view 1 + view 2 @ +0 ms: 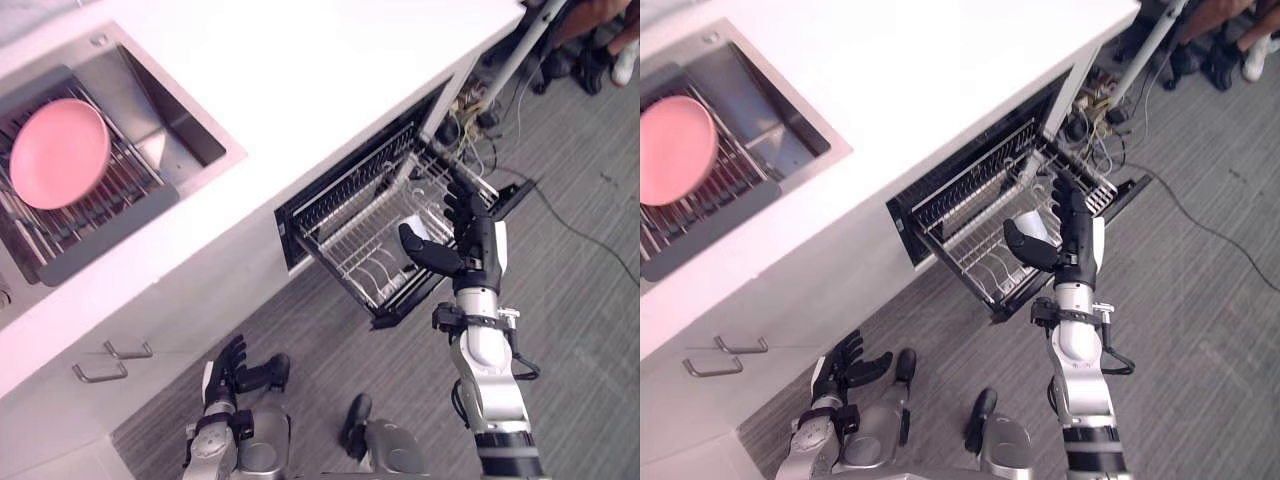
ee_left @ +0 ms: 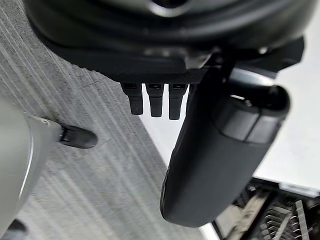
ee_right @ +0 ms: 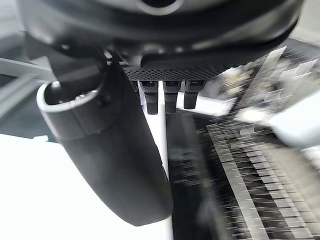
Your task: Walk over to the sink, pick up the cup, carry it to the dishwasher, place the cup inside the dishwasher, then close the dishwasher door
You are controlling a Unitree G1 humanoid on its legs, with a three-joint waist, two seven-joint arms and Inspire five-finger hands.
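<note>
We see right hand (image 1: 1068, 238) released, fingers straight, above pulled-out wire dishwasher rack (image 1: 965, 215). Pale rounded cup (image 1: 1034, 226), as we read it, sits in rack just beside thumb. Dark dishwasher door (image 1: 410, 303) open below; right hand nearer. Left hand (image 1: 228, 368) relaxed, low.

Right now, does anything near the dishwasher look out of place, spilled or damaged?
Nothing looks spilled or broken. The dishwasher rack is pulled out, with the open right hand over it. One untidy spot: loose cables lie tangled on the floor by the counter's end.
</note>
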